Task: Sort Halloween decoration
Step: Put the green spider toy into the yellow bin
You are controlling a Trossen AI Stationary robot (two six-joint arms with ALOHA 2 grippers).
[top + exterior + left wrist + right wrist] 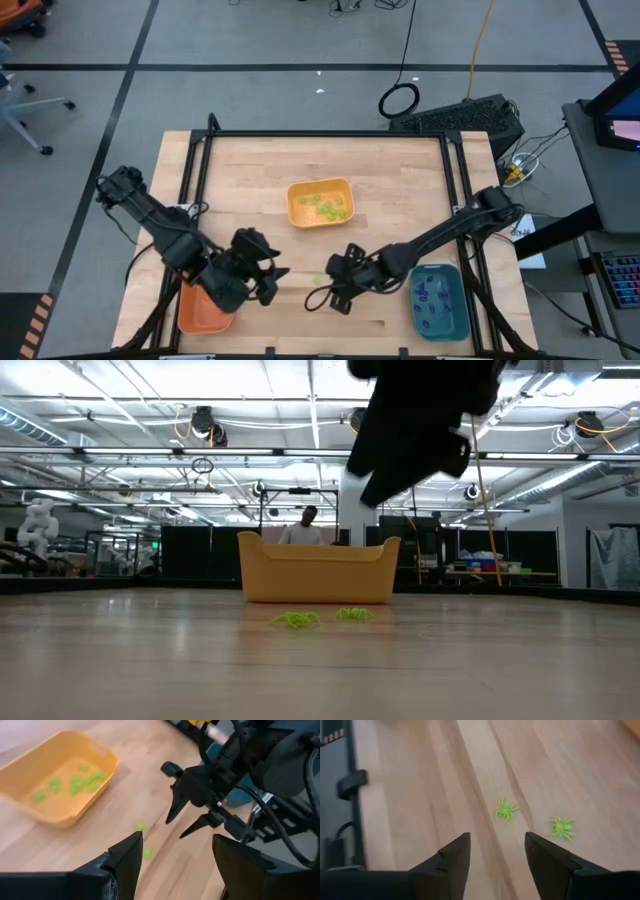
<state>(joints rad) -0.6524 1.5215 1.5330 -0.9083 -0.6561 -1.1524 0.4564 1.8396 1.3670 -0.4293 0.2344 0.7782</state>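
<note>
Two light green spider pieces [506, 810] [562, 827] lie flat on the wooden table near its front middle, also showing in the low view as green spiders [295, 619]. My right gripper [497, 855] hovers open just above and short of them, nothing between its fingers. My left gripper [175, 840] hangs open and empty above the table, beside the orange tray [200, 315], and points toward the right gripper [175, 827]. The yellow tray [320, 202] holds several green pieces. The teal tray [438, 300] holds several purple pieces.
The yellow tray stands at the table's middle, the teal tray at the front right under my right arm, and the orange tray at the front left, partly under my left arm. A black frame [330, 135] borders the tabletop. A green spider piece lies between the grippers.
</note>
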